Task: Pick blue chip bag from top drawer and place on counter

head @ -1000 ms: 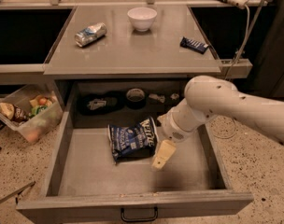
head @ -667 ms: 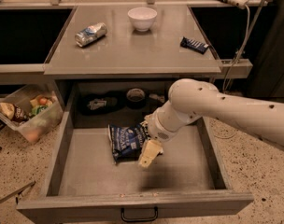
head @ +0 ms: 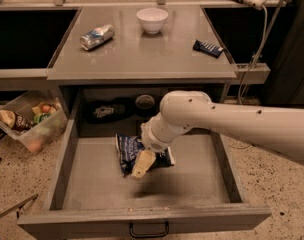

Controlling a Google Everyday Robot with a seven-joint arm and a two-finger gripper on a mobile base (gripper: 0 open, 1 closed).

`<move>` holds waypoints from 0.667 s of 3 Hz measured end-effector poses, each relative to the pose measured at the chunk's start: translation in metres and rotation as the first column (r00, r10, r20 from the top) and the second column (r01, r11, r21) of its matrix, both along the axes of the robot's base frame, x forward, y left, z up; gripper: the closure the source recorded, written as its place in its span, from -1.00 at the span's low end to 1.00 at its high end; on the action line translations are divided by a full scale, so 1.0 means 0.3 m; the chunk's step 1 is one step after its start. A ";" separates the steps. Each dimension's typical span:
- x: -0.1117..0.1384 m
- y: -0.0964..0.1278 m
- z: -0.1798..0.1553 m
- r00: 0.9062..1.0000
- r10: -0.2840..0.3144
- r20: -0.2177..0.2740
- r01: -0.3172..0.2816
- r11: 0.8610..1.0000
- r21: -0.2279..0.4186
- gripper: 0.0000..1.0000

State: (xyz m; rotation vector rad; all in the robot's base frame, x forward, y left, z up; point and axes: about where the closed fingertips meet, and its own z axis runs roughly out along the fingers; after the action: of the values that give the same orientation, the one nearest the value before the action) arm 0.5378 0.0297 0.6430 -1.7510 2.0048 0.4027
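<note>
Where end effector (head: 143, 164) hovers, grip unclear: crinkled, white-lettered blue chip bag (head: 126, 149) in drawer (head: 92, 184).

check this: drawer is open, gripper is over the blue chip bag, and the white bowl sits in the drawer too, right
Wrong place: the camera view shows the white bowl on the counter. The top drawer is open, with the gripper over the blue chip bag inside.

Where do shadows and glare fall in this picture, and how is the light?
In the camera view the light is dim and warm; the counter has a soft sheen near the white bowl; the pincer, over the blue chip bag in the top drawer, throws a shadow on its floor.
</note>
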 end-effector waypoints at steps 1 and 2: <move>0.005 0.041 -0.062 1.000 0.002 -0.016 -0.003 0.999 -0.034 -1.00; -0.001 0.058 -0.131 0.997 0.013 -0.073 -0.017 0.999 -0.044 -0.62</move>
State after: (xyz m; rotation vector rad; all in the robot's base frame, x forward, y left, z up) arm 0.5375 0.0472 0.6037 -1.8033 2.0667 0.4354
